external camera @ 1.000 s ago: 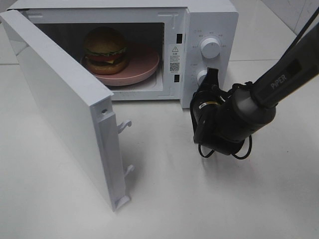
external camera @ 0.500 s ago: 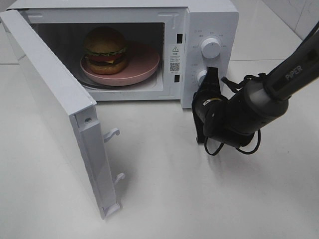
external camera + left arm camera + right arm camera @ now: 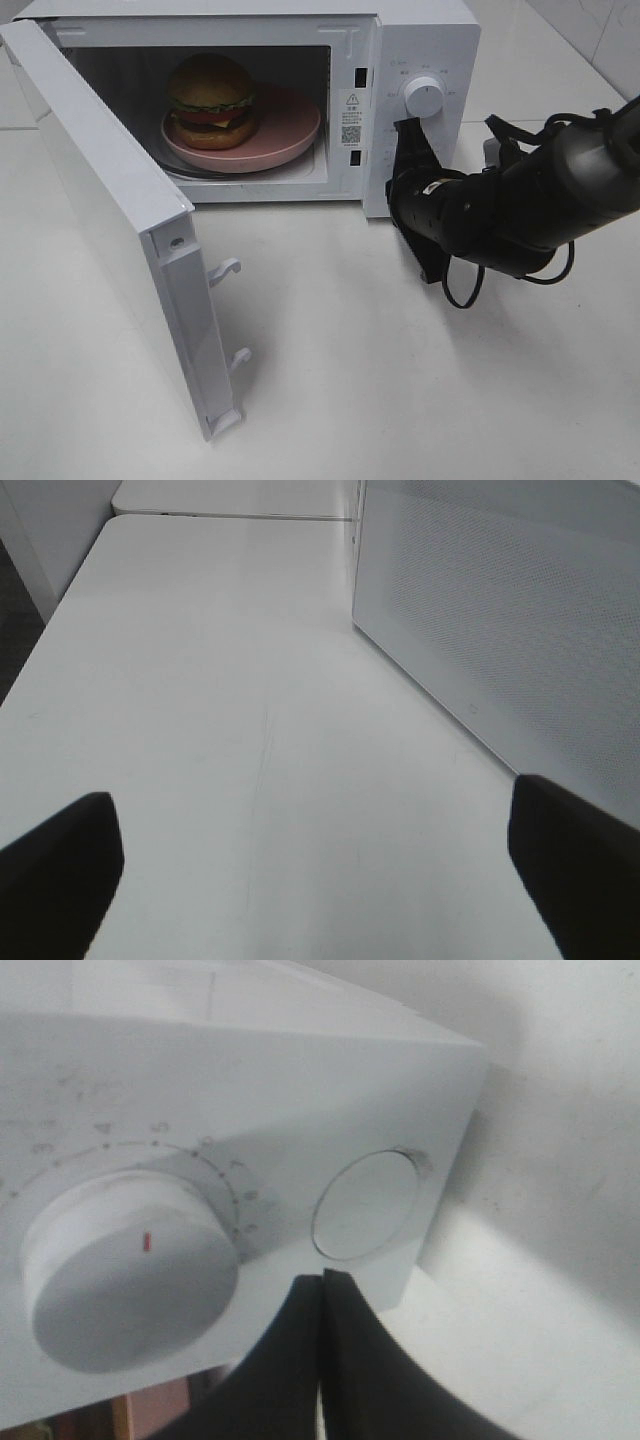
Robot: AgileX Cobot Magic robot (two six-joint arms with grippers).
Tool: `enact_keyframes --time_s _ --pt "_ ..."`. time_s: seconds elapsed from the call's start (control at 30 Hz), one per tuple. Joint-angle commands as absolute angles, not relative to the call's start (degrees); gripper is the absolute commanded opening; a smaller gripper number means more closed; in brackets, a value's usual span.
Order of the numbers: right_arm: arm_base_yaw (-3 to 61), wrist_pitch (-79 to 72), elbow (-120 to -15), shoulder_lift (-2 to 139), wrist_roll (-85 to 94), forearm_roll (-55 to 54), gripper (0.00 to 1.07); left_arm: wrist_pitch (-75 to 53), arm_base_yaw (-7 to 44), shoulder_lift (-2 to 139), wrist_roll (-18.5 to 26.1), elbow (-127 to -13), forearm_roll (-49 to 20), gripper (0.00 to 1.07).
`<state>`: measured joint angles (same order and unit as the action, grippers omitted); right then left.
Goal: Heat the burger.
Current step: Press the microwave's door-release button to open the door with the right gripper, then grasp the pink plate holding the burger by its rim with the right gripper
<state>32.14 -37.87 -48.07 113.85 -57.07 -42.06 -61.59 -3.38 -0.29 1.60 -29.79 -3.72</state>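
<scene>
The burger (image 3: 210,98), with a golden bun, lettuce and tomato, sits on a pink plate (image 3: 292,130) inside the open microwave (image 3: 420,40). My right gripper (image 3: 406,128) is shut and empty. Its tips point at the control panel just below the upper dial (image 3: 425,97). The right wrist view shows the shut fingertips (image 3: 320,1290) in front of the panel, between a dial with a red mark (image 3: 130,1280) and a flat round button (image 3: 365,1205). My left gripper (image 3: 310,880) is open with nothing between its fingers, over bare table beside the microwave door (image 3: 520,630).
The microwave door (image 3: 120,210) stands wide open, swung out to the left and toward the front of the white table (image 3: 400,400). The left arm is outside the exterior high view. The right arm's cable (image 3: 460,290) loops under its wrist.
The right arm swung out to the right and its shut gripper rose from the lower dial toward the upper one. The door opened slightly wider, then stayed still.
</scene>
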Motion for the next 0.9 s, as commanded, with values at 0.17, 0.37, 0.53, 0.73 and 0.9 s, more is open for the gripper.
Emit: enact_keyframes --time_s 0.17,0.37,0.53,0.73,0.9 --pt "31.97 -28.3 -44.86 108.12 -42.57 -41.14 0.0 -61.25 -3.44 -1.38 1.38 -29.56 -4.07 0.98" --pt "31.97 -17.07 -44.86 103.3 -26.36 -37.07 0.0 -61.25 -3.44 -1.38 1.38 -29.56 -4.07 0.98" --pt "31.97 -10.43 -44.98 100.5 -20.23 -32.26 0.0 -61.25 -3.44 -1.38 1.38 -29.56 -4.07 0.98" --pt "31.97 0.0 -44.98 97.29 -14.27 -24.52 0.0 -61.25 -3.44 -1.38 1.38 -29.56 -4.07 0.98" --pt "31.97 11.29 -45.72 94.19 -2.46 -17.42 0.0 -61.25 -3.44 -1.38 1.38 -29.56 -4.07 0.98"
